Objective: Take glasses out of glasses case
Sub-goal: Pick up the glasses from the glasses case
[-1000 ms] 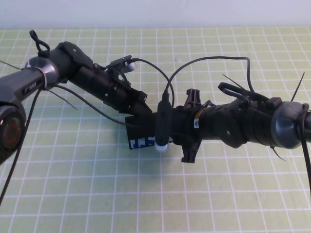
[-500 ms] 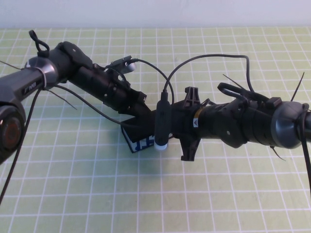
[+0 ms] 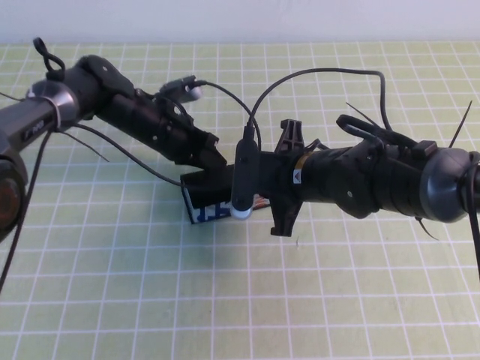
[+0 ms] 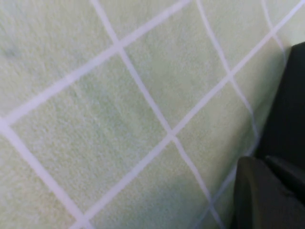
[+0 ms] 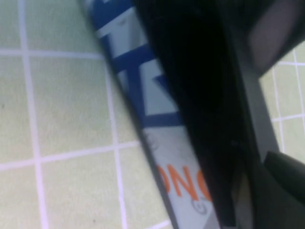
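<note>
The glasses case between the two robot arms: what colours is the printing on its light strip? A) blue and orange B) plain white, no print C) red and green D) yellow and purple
A: the glasses case has a light-blue side strip with blue shapes and orange letters in the right wrist view. The left gripper and right gripper both sit at the case on the checked mat.

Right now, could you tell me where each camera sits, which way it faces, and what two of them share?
High view: raised, angled down; both arms meet over the glasses case, left gripper, right gripper.
Left wrist: faces the mat close up; dark finger at the edge.
Right wrist: faces the case's printed strip.
High and right wrist share that strip.
</note>
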`<state>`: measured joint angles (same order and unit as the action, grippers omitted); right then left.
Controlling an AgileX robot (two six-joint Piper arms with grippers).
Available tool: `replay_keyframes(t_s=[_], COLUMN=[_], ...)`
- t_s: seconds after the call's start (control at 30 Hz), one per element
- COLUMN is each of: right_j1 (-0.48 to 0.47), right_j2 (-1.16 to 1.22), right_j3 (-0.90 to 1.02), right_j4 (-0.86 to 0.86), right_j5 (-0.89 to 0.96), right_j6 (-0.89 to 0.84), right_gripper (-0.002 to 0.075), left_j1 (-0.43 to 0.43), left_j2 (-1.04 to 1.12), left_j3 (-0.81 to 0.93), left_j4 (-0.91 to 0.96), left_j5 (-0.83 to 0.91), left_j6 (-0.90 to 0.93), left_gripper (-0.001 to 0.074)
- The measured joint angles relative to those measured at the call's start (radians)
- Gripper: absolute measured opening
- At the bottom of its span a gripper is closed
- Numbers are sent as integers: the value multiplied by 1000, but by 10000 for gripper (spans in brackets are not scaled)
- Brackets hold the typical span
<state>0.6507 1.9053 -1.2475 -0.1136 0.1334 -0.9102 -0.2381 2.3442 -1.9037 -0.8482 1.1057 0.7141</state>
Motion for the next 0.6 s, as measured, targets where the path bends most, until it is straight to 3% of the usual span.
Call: replay_keyframes(t_s=[0.23, 0.37, 0.5, 0.6], right_j1=[0, 0, 0, 0], right_j2=[0, 0, 0, 0], right_j3=[-4, -25, -36, -37], right_j4=[25, 35, 47, 49], right_j5=[-15, -17, -27, -29], right_j6=[0, 0, 4, 4], right_gripper=[-3, -6, -11, -12], left_j1=[58, 61, 52, 52], left_j2=[-200, -356, -520, -604], left_j3=[5, 110, 343, 549], left_j4=[60, 74, -39, -199], left_j5=[4, -30, -130, -172], left_j6=[8, 66, 272, 609], left_gripper=[-4, -4, -4, -4])
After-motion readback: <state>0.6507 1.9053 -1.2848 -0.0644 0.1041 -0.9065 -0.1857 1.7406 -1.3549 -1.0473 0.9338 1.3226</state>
